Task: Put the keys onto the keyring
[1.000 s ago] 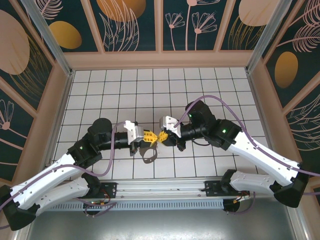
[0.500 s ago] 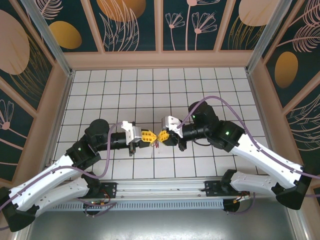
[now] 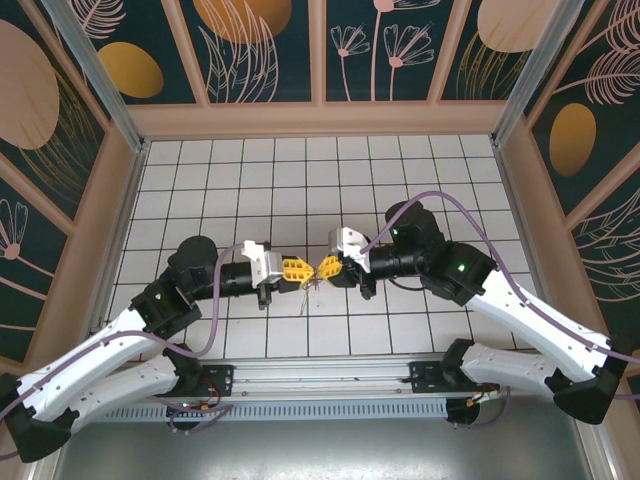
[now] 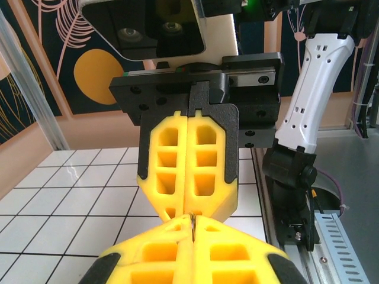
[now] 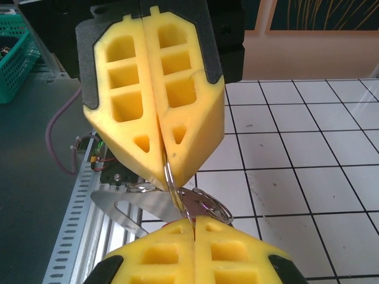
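My left gripper (image 3: 300,270) and right gripper (image 3: 322,268) meet tip to tip above the white tiles. Both are shut on the same thin silver ring (image 5: 173,190) of the keyring. In the right wrist view the ring runs from the left gripper (image 5: 167,176) down into my right gripper (image 5: 194,220). More silver rings (image 5: 214,205) and a flat slotted metal piece (image 5: 139,204) hang beside it. A reddish sliver shows under the rings; the keys are otherwise hidden. In the left wrist view the ring's edge (image 4: 193,221) sits in my left gripper (image 4: 192,225), facing the right gripper (image 4: 190,208).
The tiled floor (image 3: 300,180) stretches behind the grippers, with patterned walls on three sides. A metal rail (image 3: 320,375) runs along the near edge between the arm bases. A green basket (image 5: 12,53) stands beyond the table edge.
The loop that hung below the grippers a second ago has turned edge-on, now showing as a thin line. Both arms shifted slightly, with the grippers still tip to tip and shut.
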